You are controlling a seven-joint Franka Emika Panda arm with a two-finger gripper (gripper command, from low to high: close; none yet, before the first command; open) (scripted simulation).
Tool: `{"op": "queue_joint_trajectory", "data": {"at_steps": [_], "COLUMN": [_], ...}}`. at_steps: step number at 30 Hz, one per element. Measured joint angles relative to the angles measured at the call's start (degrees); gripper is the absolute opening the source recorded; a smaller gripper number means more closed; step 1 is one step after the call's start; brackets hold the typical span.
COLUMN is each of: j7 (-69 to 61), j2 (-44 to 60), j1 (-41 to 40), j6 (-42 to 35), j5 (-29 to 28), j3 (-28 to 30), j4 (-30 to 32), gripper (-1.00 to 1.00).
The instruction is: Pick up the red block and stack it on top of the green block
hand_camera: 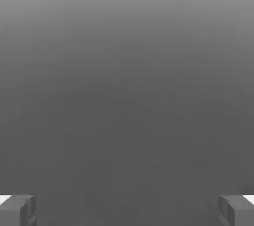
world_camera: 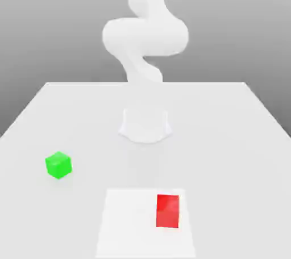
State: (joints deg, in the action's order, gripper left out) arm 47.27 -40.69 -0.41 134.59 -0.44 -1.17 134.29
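Your pincer (hand_camera: 127, 211) is spread wide and empty. The red block (world_camera: 167, 211) sits near the bench's (world_camera: 227, 133) front edge, the green block (world_camera: 58, 165) towards its left edge; align squarely above red before you descend.

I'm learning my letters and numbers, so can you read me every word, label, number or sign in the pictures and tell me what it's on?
There are none to read.
Red block: no writing that I can see.
Green block: no writing that I can see.
White square patch under the red block: no writing that I can see.
Robot arm: no letters, numbers or brand that I can see.
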Motion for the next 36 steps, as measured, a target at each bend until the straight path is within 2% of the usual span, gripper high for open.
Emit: {"op": "queue_joint_trajectory", "data": {"at_steps": [13, 20, 26, 27, 33, 36], "j7": [7.6, 9.9, 12.6, 13.0, 13.3, 12.4], "j2": [27.5, 42.0, 54.3, 55.9, 56.7, 53.0], "j1": [-0.8, 0.4, 2.0, 2.5, 2.7, 1.8], "j6": [15.0, 23.0, 33.0, 34.3, 35.0, 31.9], "j5": [-2.3, -1.0, -4.1, -4.6, -5.0, -3.7], "j3": [-4.3, -5.6, -3.2, -2.6, -2.4, -3.5], "j4": [13.3, 20.3, 19.6, 19.4, 19.3, 19.8], "gripper": [0.0, 0.0, 0.0, -1.0, -1.0, -1.0]}}
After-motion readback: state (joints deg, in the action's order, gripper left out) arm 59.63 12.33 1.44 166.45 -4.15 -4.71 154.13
